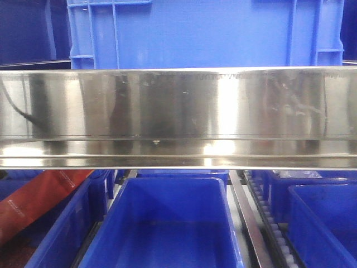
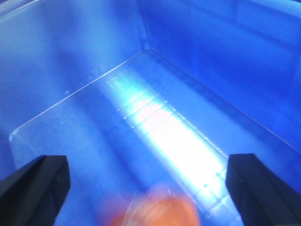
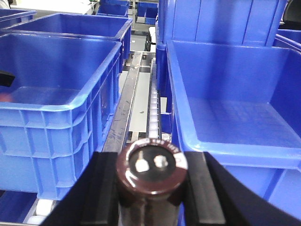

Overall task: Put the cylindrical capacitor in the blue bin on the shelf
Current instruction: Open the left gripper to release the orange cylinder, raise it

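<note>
The capacitor (image 3: pixel 151 174) sits in the right gripper (image 3: pixel 153 188); ahead, a track (image 3: pixel 153 103) runs between left bin (image 3: pixel 61 108) and right bin (image 3: pixel 221 75). A top bin (image 1: pixel 206 33) stands above the rail (image 1: pixel 178 106), a lower bin (image 1: pixel 167 223) below.

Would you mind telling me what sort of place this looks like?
Likely a parts store or factory line: a steel shelf with roller tracks, rows of blue bins, and a capacitor.

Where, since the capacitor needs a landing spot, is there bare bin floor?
Bare: the right bin floor, bordered by its blue walls. The left bin looks mostly bare too. Tight: the roller track between them.
</note>
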